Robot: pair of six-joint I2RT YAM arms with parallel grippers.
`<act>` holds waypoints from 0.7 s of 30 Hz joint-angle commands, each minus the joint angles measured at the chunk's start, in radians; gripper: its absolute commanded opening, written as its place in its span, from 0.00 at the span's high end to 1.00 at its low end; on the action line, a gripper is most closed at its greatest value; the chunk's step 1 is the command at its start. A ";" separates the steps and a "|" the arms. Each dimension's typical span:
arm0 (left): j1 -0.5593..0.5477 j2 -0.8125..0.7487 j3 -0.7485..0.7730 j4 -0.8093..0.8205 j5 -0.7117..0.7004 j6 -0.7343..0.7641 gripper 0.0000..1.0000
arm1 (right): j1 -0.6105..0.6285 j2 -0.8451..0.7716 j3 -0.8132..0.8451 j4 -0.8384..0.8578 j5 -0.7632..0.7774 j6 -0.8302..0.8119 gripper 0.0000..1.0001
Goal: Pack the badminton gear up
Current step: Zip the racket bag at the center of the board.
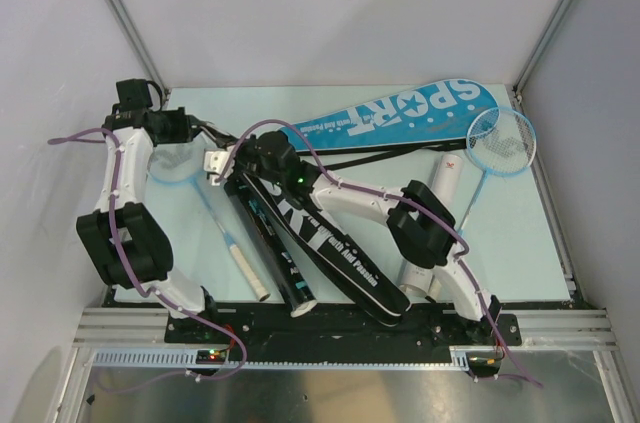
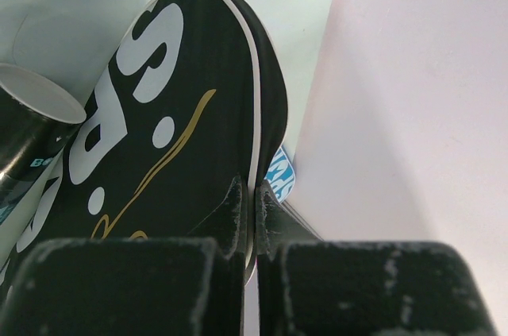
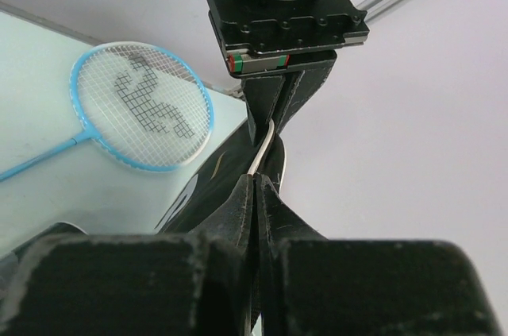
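Note:
A black "SPORT" racket cover (image 1: 340,258) lies slanted across the table's middle, its head end raised between both arms. My left gripper (image 2: 255,193) is shut on the cover's (image 2: 198,113) white-piped rim. My right gripper (image 3: 255,181) is shut on the same rim, facing the left gripper (image 3: 278,82). In the top view the two grippers (image 1: 222,161) (image 1: 250,158) meet at the cover's upper left end. A black tube (image 1: 270,248) lies beside the cover. One light-blue racket (image 1: 500,138) lies at the right, another (image 3: 143,106) at the left. The blue cover (image 1: 400,113) lies at the back.
A white tube (image 1: 443,183) lies partly under the right arm. The left racket's white handle (image 1: 245,273) points toward the near edge. Walls close in the table at the back and both sides, with a metal rail (image 1: 330,328) along the front.

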 commanded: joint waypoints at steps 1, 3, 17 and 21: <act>0.015 -0.058 0.033 0.011 0.021 -0.033 1.00 | -0.015 -0.062 -0.046 -0.006 0.011 0.054 1.00; 0.017 -0.053 0.038 0.011 0.018 -0.032 1.00 | -0.015 -0.073 -0.061 0.003 0.013 0.054 1.00; 0.028 -0.032 0.088 0.010 -0.040 -0.018 1.00 | -0.010 -0.169 -0.175 0.033 0.012 0.109 1.00; 0.032 -0.026 0.114 0.010 -0.058 -0.014 1.00 | -0.009 -0.203 -0.219 0.034 0.010 0.121 1.00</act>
